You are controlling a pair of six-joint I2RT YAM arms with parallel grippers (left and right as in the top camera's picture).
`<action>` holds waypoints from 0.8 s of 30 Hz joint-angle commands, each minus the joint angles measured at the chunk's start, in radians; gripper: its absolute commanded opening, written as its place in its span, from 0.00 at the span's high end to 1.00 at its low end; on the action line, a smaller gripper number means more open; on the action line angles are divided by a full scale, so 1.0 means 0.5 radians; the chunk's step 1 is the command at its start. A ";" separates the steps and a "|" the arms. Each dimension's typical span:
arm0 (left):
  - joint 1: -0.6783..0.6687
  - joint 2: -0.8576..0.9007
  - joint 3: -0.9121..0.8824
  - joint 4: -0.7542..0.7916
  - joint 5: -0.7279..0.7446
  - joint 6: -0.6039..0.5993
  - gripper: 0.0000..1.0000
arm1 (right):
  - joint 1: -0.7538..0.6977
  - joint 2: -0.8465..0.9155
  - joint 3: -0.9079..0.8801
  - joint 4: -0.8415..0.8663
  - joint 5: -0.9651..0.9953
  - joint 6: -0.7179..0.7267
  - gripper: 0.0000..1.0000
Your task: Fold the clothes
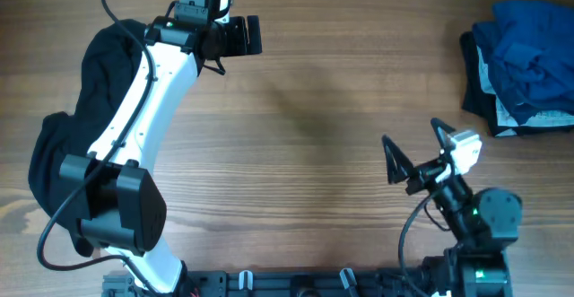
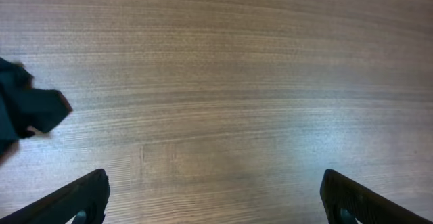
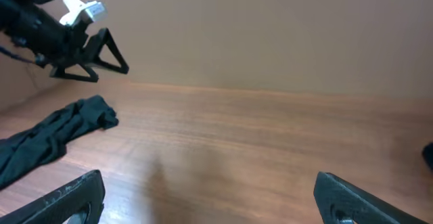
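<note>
A black garment lies crumpled at the table's left, partly under my left arm. It also shows at the left edge of the left wrist view and at the left of the right wrist view. A pile of clothes, medium blue on top with dark and light grey pieces under it, sits at the far right. My left gripper is open and empty above bare wood near the table's far edge, right of the black garment. My right gripper is open and empty near the front right.
The wooden table stretches between the two cloth heaps. My white left arm crosses over the black garment. The arm bases stand along the front edge.
</note>
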 commanded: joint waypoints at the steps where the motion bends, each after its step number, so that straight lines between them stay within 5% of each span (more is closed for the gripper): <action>1: 0.005 -0.028 0.008 0.005 -0.018 -0.004 0.00 | 0.008 -0.272 -0.217 0.023 0.075 0.072 0.00; 24: 0.005 -0.028 0.008 0.004 -0.018 -0.004 0.00 | 0.007 -0.674 -0.507 0.063 0.089 0.072 0.00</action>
